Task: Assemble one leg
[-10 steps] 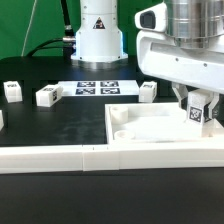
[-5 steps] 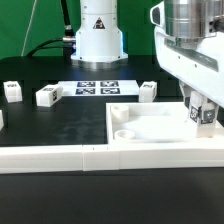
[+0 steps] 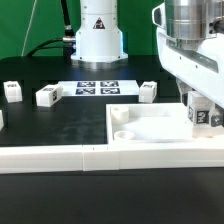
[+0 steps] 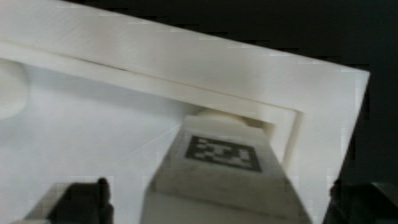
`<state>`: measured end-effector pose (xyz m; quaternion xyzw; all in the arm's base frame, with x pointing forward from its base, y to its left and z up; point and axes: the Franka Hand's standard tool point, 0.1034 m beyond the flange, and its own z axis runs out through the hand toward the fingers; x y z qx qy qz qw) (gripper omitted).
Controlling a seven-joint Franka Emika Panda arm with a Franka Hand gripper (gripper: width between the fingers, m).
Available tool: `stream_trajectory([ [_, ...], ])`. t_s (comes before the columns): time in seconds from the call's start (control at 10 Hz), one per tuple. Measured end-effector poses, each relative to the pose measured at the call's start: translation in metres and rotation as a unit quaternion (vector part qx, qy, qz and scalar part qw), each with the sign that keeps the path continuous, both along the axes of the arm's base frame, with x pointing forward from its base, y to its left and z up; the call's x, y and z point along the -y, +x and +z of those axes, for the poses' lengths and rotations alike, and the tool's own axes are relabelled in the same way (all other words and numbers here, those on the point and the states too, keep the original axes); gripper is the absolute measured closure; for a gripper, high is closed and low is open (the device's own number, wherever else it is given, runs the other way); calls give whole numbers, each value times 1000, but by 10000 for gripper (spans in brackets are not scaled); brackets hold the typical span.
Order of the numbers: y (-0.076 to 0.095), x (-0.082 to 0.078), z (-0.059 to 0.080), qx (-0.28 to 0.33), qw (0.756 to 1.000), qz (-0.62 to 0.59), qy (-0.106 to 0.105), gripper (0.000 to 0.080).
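Observation:
My gripper (image 3: 201, 110) is at the exterior view's right, open around a leg (image 3: 204, 116), a small white block with a black-and-white tag. The leg stands upright over the right corner of the large white tray-like part (image 3: 150, 134), low at its rim. In the wrist view the leg (image 4: 226, 150) stands between my two dark fingertips (image 4: 80, 200), my gripper (image 4: 222, 208) straddles it, and the tray's raised corner rim (image 4: 267, 105) lies just beyond. Whether the leg touches the tray is hidden.
Three more legs (image 3: 12, 91) (image 3: 47, 96) (image 3: 148, 91) lie on the black table, and another sits at the left edge (image 3: 2, 118). The marker board (image 3: 97, 88) lies at the back before the arm's base (image 3: 97, 35). A long white border strip (image 3: 50, 158) runs along the front.
My gripper has opened and let go of the leg at the tray's right corner. Nothing else has moved.

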<state>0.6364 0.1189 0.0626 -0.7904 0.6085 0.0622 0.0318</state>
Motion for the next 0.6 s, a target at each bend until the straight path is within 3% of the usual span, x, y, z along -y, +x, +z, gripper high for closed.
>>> stream_trajectory([
  [0.4, 0, -1, 0, 23, 983, 184, 8, 151],
  [0.6, 2, 0, 2, 37, 951, 306, 9, 151],
])
